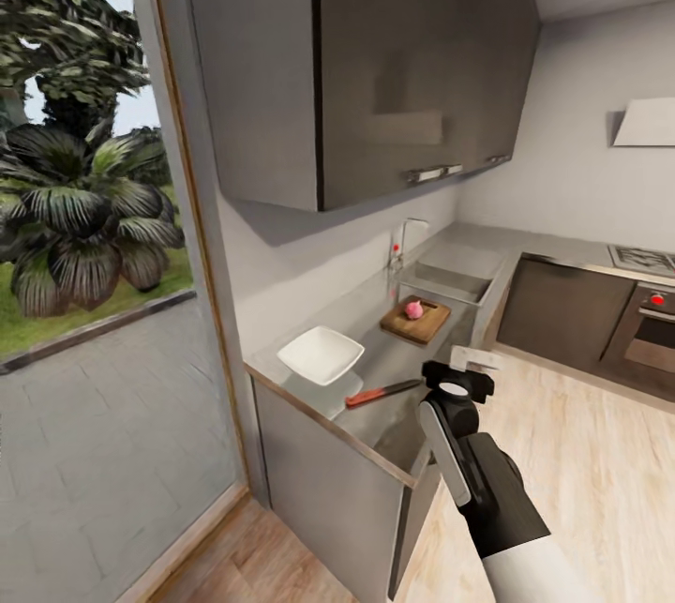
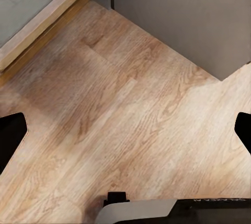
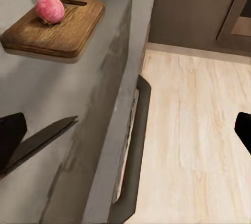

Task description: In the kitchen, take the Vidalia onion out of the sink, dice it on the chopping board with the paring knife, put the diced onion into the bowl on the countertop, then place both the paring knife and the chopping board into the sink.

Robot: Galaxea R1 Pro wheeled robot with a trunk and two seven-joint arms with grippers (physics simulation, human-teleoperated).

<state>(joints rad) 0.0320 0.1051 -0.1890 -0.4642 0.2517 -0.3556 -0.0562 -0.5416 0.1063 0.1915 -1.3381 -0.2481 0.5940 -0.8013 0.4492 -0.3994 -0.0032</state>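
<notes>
The pinkish-red Vidalia onion [image 1: 412, 308] [image 3: 50, 9] rests on the wooden chopping board [image 1: 417, 322] [image 3: 57, 31], which lies on the grey countertop [image 1: 375, 350] [image 3: 94, 98] just before the sink [image 1: 450, 279]. Nearer me on the worktop are the white bowl [image 1: 321, 354] and the paring knife [image 1: 382, 392], its dark blade [image 3: 44, 138] pointing toward the counter's front edge. My right gripper [image 1: 457, 378] [image 3: 128, 135] hovers open over the counter's front edge, beside the knife's tip and holding nothing. My left gripper [image 2: 128, 130] is open over the wooden floor [image 2: 120, 119].
Dark wall cabinets [image 1: 375, 59] hang above the counter. A chrome faucet [image 1: 405, 242] stands behind the sink. An oven [image 1: 652, 326] and hob [image 1: 642, 258] sit to the right. A dark drawer handle [image 3: 133, 151] runs below the counter edge. A glass door [image 1: 84, 303] is at left.
</notes>
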